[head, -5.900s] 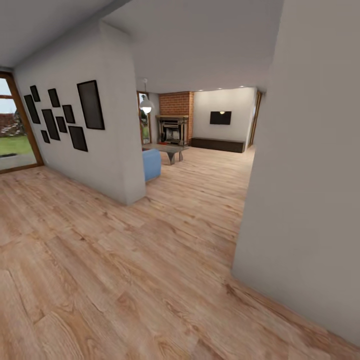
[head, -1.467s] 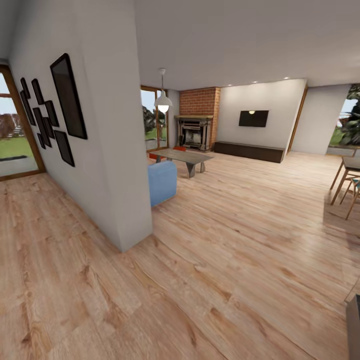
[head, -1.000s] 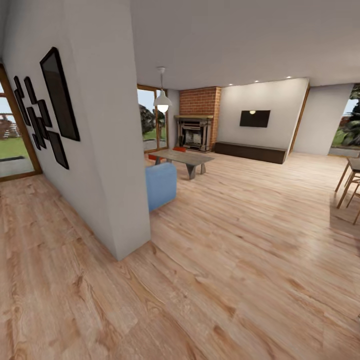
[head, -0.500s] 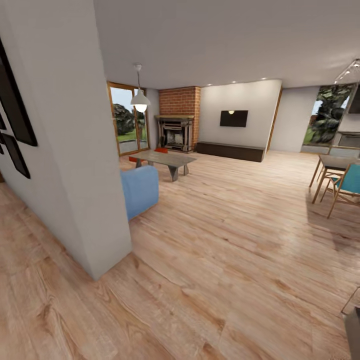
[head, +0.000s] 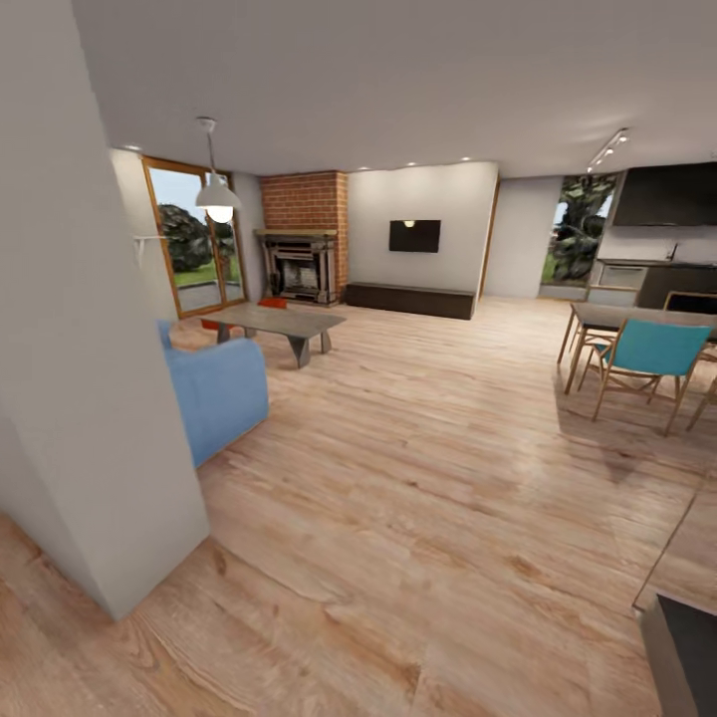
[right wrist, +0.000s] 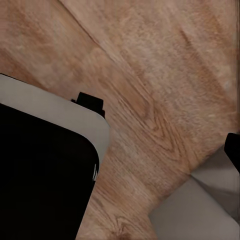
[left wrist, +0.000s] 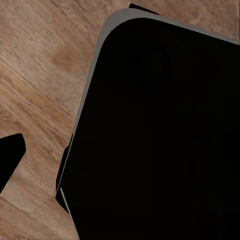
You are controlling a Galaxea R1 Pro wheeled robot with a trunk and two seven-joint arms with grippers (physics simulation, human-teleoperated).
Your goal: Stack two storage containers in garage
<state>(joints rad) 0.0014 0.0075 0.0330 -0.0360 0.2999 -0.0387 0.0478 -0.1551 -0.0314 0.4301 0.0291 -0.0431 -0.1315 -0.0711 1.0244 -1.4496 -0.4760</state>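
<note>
I look into the living room (head: 418,418) with its light wood-plank floor. Two small red-orange patches, one (head: 271,302) behind the grey coffee table (head: 284,322) and one (head: 211,324) at its left end, look like the storage containers, mostly hidden by the table and the blue sofa (head: 219,393). They are far ahead to the left. The left wrist view has my black base (left wrist: 160,135) over the planks and a dark tip (left wrist: 9,162) at the edge. The right wrist view has the base (right wrist: 40,175) and planks too. Whether the fingers are open or shut is unclear.
A white wall corner (head: 90,398) stands close at my left. The brick fireplace (head: 299,267) and a wall TV (head: 415,235) are at the back. A dining table with a teal chair (head: 642,351) stands at the right, and a dark edge of furniture shows bottom right.
The camera has advanced and turned past the wall corner. The framed pictures have left the view, while the dining set and kitchen have come into view. The containers have not moved.
</note>
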